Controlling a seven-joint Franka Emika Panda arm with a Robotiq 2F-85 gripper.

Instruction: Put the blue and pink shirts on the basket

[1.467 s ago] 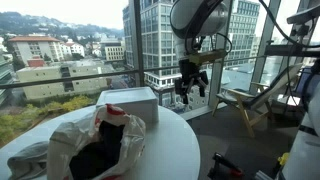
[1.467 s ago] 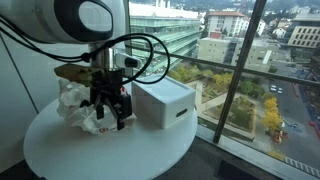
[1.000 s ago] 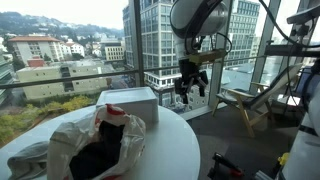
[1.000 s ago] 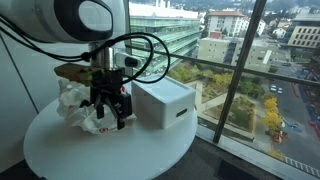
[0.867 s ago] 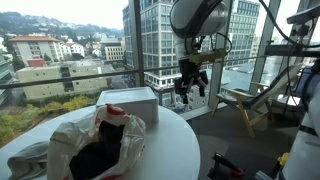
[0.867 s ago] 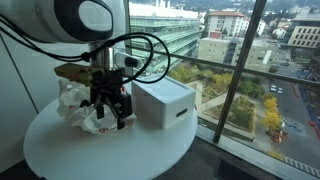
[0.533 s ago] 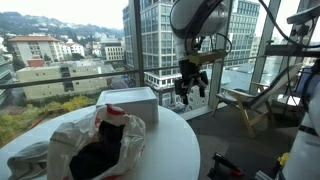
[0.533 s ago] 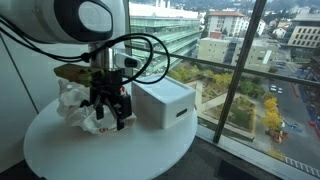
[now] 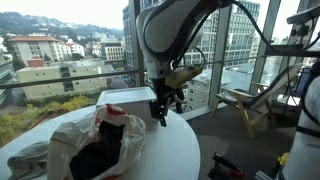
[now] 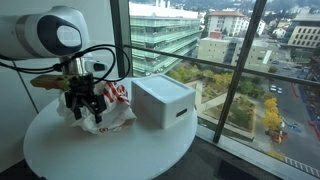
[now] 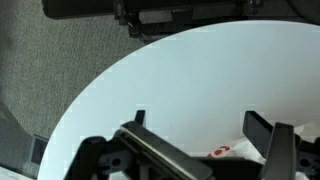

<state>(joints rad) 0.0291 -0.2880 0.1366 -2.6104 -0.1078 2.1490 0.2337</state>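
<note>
Wrist view shows the claw [image 11: 198, 125] with its two fingers spread wide and nothing between them, hanging over the bare white desk [image 11: 170, 80], with a red-printed corner of the white plastic bag [image 11: 228, 152] peeking in at the lower edge. In an exterior view the basket [image 10: 163, 100] stands on the desk just beside the bag, towards the window. Crumpled cloth [image 9: 88, 152] fills the open bag (dark; I cannot tell which shirt is which). The step in hand looks like the reach into the bag. It probably goes best if the claw comes down through the bag's mouth, closes on a thick fold of cloth alone and not the film, then lifts straight up until the fabric clears, since the light bag may drag along
</note>
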